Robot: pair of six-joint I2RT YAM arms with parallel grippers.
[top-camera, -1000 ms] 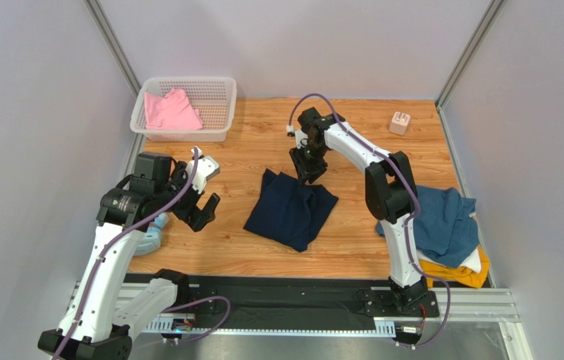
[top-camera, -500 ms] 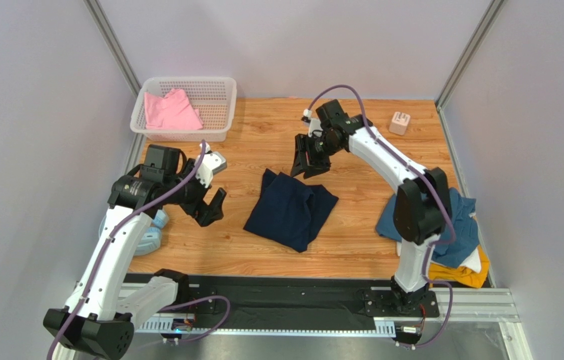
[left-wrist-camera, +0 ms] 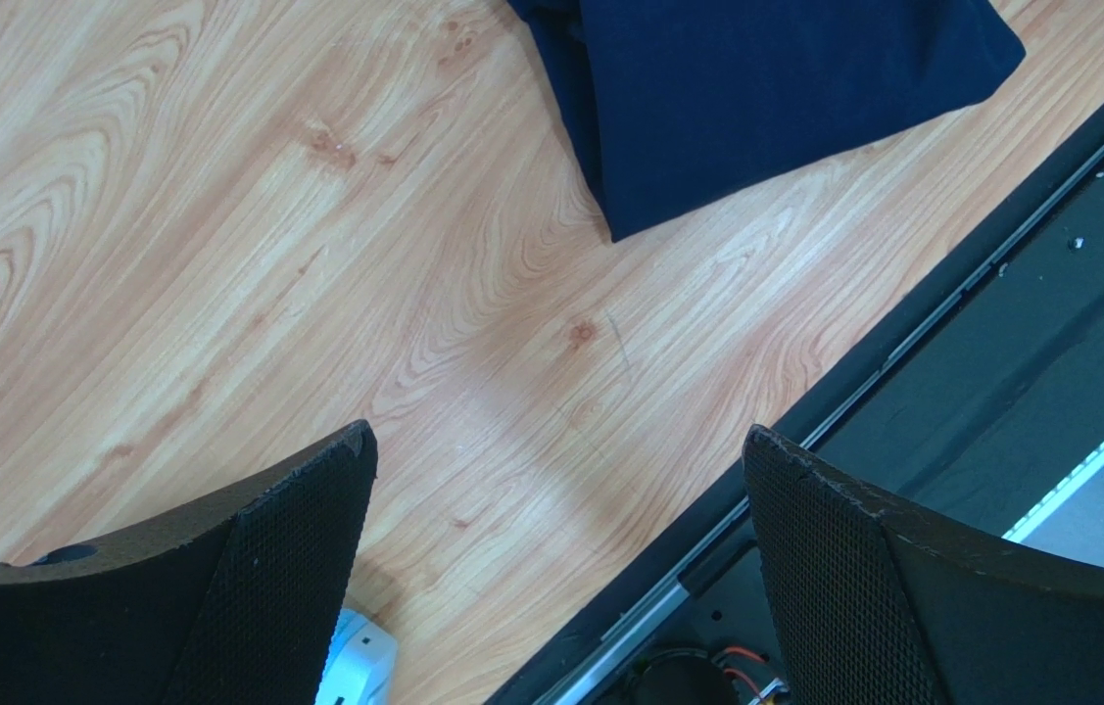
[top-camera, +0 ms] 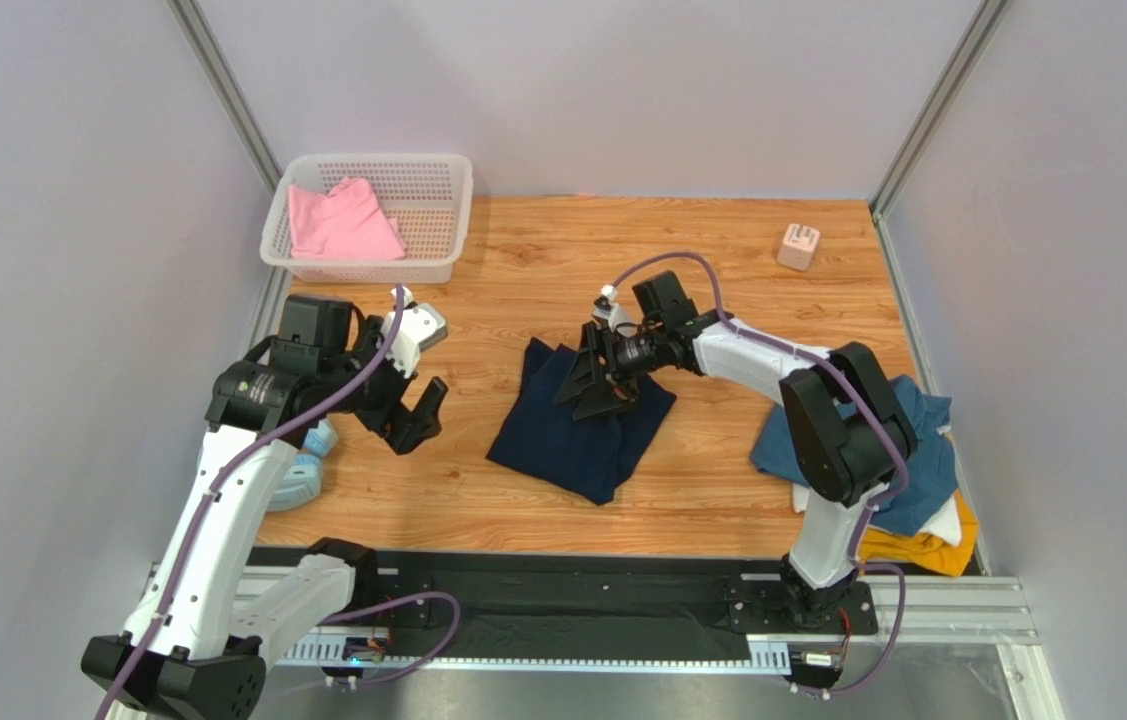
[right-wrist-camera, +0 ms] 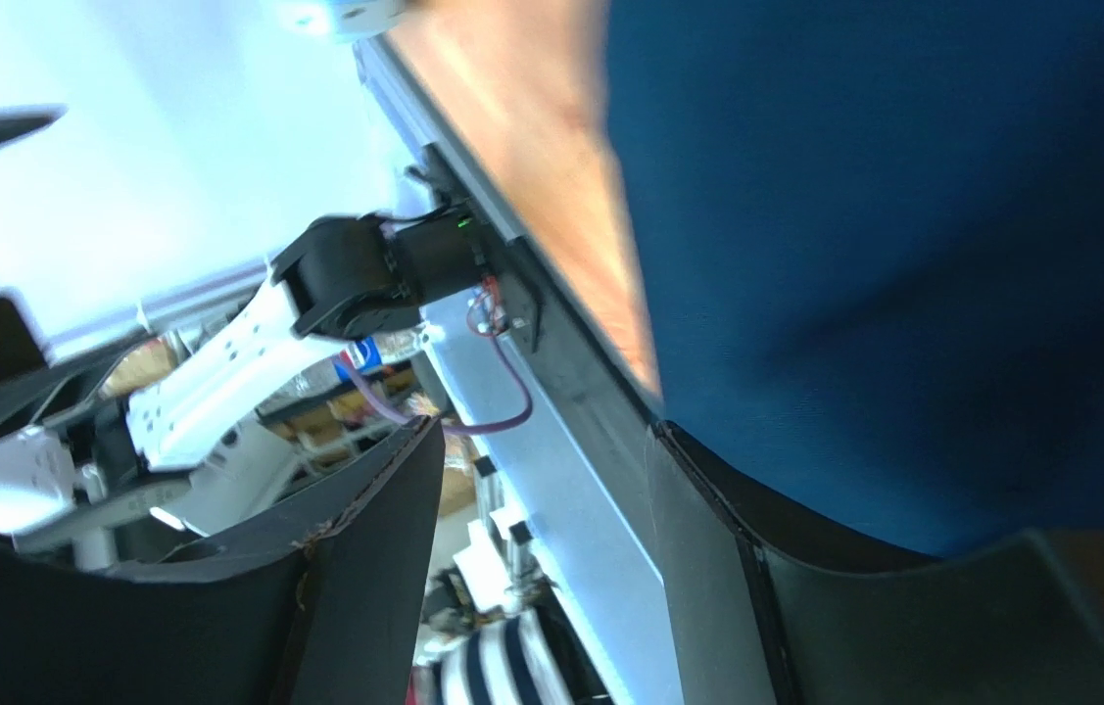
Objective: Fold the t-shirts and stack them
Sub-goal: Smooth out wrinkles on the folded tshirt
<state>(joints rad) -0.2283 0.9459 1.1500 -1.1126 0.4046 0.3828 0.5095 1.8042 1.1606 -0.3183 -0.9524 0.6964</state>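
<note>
The right arm is stretching leftward, its right gripper [top-camera: 584, 398] low over the navy t-shirt [top-camera: 562, 446], jaws apart; the left gripper [top-camera: 416, 420] is hovering beside the shirt, jaws wide.

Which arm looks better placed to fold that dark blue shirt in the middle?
Probably the right. The right gripper is over the dark blue shirt, near its middle, jaws apart and empty. The left gripper, also open, hangs above the table beside the shirt, farther off.
</note>
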